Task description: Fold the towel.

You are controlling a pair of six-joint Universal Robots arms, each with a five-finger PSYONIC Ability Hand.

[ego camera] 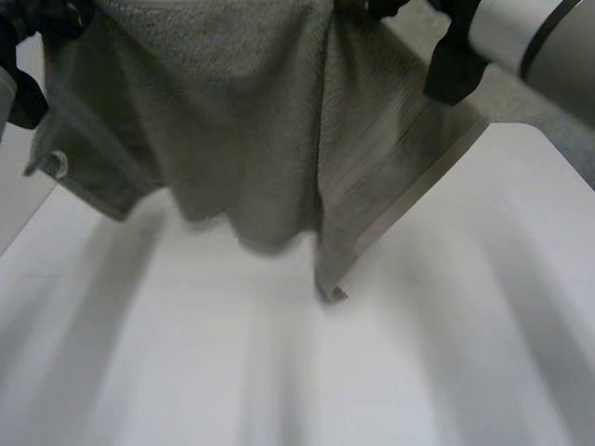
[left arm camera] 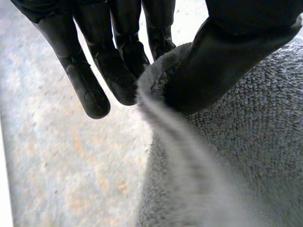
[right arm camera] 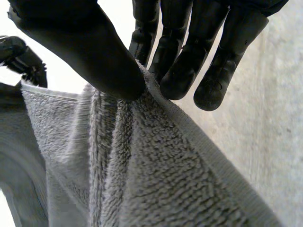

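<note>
I saw the white table (ego camera: 418,372), smooth and plain, with a rounded corner at the far right side. Beyond this corner stood a grey wall (ego camera: 516,102). In the left wrist view the wall (left arm camera: 57,165) looked mottled grey, with some pale brownish patches

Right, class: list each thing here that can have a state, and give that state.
towel: held up, hanging bunched over the table.
left hand: shut, pinching the towel's upper edge.
right hand: shut, pinching the towel's upper edge.
</note>
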